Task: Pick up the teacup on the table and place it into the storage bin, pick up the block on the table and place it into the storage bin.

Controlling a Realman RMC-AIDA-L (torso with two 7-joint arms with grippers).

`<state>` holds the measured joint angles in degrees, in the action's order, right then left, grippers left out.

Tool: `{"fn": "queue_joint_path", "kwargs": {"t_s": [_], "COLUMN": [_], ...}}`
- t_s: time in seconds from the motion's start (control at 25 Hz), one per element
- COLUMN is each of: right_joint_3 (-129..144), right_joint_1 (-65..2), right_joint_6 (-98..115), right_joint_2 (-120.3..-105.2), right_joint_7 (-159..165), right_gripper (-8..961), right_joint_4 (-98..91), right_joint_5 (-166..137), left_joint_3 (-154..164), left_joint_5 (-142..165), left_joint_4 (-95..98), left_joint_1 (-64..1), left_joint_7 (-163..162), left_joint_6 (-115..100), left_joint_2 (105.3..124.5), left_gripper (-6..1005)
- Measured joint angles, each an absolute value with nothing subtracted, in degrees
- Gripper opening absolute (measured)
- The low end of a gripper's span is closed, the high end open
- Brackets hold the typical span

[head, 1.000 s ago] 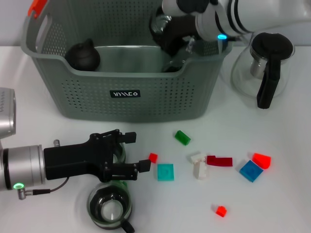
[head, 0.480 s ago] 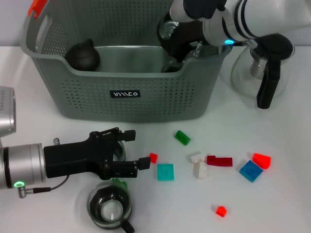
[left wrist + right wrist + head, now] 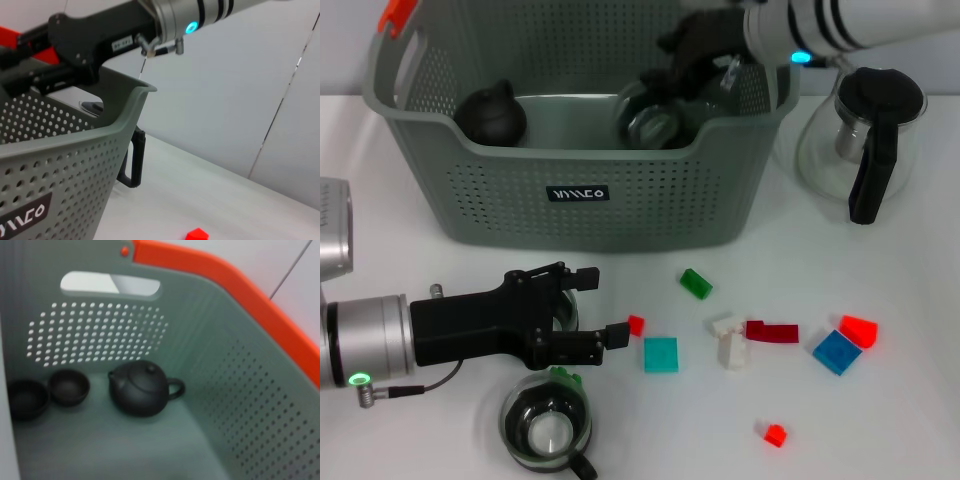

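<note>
Lower left: left tool (image 3: 592, 312) hovers open above the surface, near a small red block (image 3: 635, 325). Centre: storage bin (image 3: 580, 195). Upper right: right tool (image 3: 705, 40), grip state unreadable, above glass teacup (image 3: 650, 115) inside bin. Lift straight up, clear the rim.

The storage bin (image 3: 65, 170) fills the near side of the left wrist view, its grey-green perforated wall curving up to a smooth rim. Part of a black label with white lettering (image 3: 22, 220) shows low on that wall. Above the bin's rim reaches the right arm (image 3: 150, 22), a black forearm section carrying a small white sticker, then a silver cuff with black bands and a lit cyan dot. Just behind the bin's corner a black handle (image 3: 136, 162) stands upright on the white table (image 3: 215, 200). A small red block (image 3: 197, 234) lies on the table, well apart from the bin.
</note>
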<state>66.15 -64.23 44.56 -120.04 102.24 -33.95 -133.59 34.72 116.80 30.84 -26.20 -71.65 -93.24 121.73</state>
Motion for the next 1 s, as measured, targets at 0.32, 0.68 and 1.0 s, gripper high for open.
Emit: {"fn": "queue_joint_path", "kwargs": {"t_s": [0.32, 0.68, 1.0], "right_joint_3": [66.16, 63.22, 56.16], "right_joint_1": [-58.4, -42.33, -28.78], "right_joint_6": [51.62, 72.88, 99.24], "right_joint_2": [-120.22, -119.02, -119.72], "right_joint_7": [106.17, 104.42, 96.17], "right_gripper": [633, 819, 831], "right_joint_4": [-49.87, -74.36, -77.73], "right_joint_5": [-132.96, -111.12, -99.23], "left_joint_3": [34.72, 34.63, 35.17], "left_joint_5": [116.8, 116.81, 117.83], "left_joint_4": [30.85, 31.19, 34.48], "left_joint_1": [-26.19, -26.19, -25.87], "left_joint_7": [-71.71, -71.72, -71.72], "left_joint_6": [-93.57, -94.28, -98.53], "left_joint_2": [121.72, 121.36, 120.55], "left_gripper": [926, 925, 924]}}
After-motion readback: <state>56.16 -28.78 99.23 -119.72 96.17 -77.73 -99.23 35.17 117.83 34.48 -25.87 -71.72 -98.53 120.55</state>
